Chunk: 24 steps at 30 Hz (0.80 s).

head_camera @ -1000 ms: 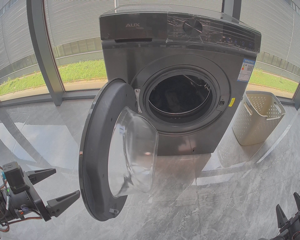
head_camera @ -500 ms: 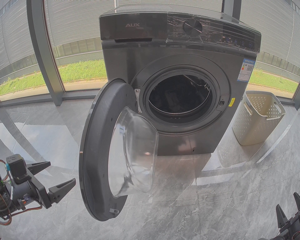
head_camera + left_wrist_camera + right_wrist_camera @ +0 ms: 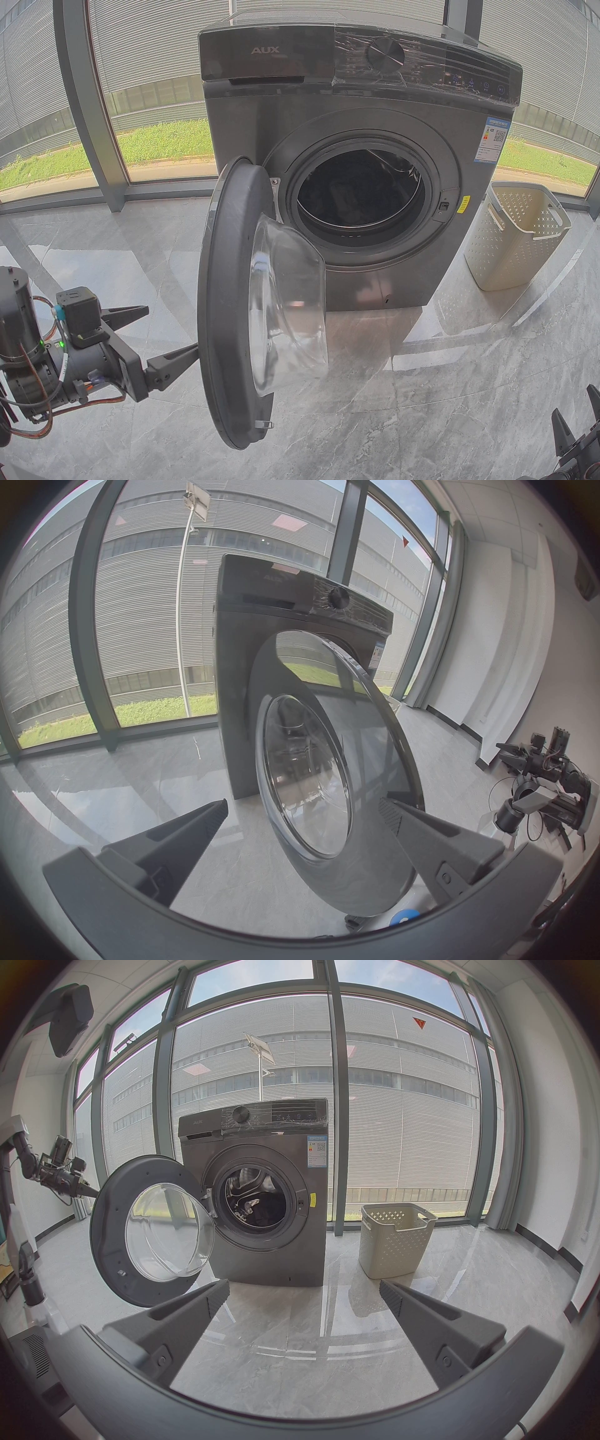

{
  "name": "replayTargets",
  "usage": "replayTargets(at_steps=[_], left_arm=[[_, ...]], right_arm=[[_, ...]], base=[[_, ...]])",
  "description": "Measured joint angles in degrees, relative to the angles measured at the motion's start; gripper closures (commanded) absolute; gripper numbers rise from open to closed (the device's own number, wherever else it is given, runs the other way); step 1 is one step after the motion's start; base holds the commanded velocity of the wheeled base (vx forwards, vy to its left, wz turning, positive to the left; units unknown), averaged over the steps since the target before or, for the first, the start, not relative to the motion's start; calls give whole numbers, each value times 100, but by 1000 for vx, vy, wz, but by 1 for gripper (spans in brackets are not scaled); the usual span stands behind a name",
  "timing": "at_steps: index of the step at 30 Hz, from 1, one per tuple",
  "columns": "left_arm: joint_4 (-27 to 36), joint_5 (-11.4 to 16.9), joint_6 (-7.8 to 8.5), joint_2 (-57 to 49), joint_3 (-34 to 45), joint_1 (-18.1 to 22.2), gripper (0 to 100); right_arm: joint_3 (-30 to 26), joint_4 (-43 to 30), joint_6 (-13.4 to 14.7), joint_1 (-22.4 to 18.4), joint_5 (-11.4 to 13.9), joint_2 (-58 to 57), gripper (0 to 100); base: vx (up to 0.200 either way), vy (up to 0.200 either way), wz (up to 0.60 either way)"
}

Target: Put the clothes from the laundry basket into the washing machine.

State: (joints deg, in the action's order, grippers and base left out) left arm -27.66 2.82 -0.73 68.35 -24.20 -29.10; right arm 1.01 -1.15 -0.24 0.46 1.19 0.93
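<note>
Though open, door [image 3: 226, 300] upright, edge-on.

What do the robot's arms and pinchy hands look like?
The left end effector has two dark grey, wedge-shaped fingers with pointy tips. Behind it sit a black boxy block, a tiny green light, and loose orange and black wires. The right end effector has the same dark, pointed fingers.
</note>
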Motion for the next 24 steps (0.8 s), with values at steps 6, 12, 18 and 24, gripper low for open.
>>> replayTargets(at_steps=[6,12,18,24], left_arm=[[-592,-4,-6,532,-83,-190,0],[-1131,-26,-33,1150,-286,-373,0],[-1162,-35,-268,1619,-631,-538,0],[-1281,-44,-345,1991,-912,-612,0]], right_arm=[[0,0,2,-5,2,0,0],[0,0,0,-5,0,0,0],[0,0,0,-5,2,0,0],[0,2,0,-5,0,0,0]], base=[[0,0,0],[0,0,0],[0,0,0],[0,0,0]])
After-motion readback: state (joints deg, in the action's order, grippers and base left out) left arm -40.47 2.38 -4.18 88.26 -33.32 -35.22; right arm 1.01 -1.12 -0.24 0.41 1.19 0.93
